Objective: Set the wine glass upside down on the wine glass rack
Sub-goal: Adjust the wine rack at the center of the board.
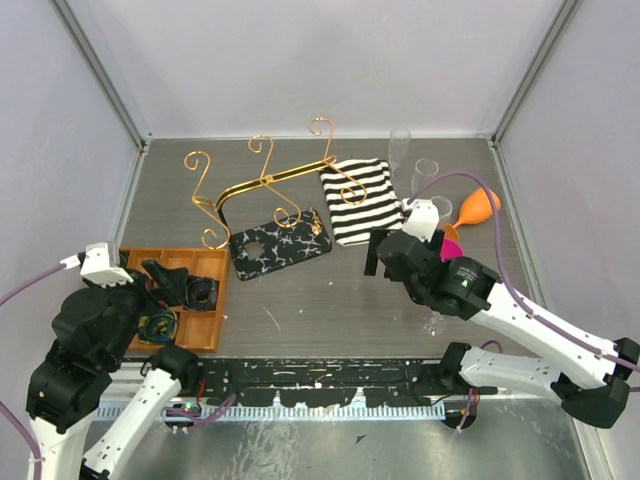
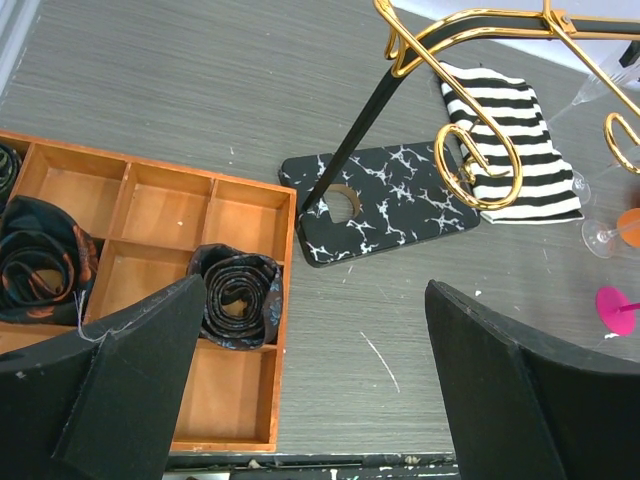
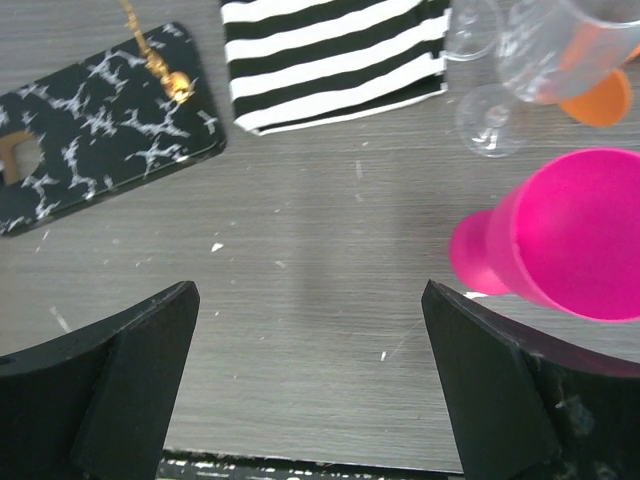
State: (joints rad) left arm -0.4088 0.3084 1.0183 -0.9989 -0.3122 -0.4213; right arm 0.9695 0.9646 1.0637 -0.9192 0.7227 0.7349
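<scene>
Wooden divided tray (image 2: 286, 262) holding rolled ties (image 2: 237, 297), left tool (image 2: 315, 292) spread empty, right tool (image 3: 308, 292) spread empty

A folded black-and-white striped cloth (image 1: 358, 200) lies flat on the grey wood-grain table (image 1: 320, 305), toward 1 o'clock from the table's centre. At 8 o'clock sits an orange-brown wooden tray with divided compartments (image 1: 207, 322). One compartment holds a dark rolled strip of patterned fabric (image 2: 238, 296). At its 9 o'clock, two compartments over, lies a second fabric roll with orange markings (image 2: 38, 255). A black perforated strip (image 1: 330, 378) runs along the table's 6 o'clock edge.
</scene>
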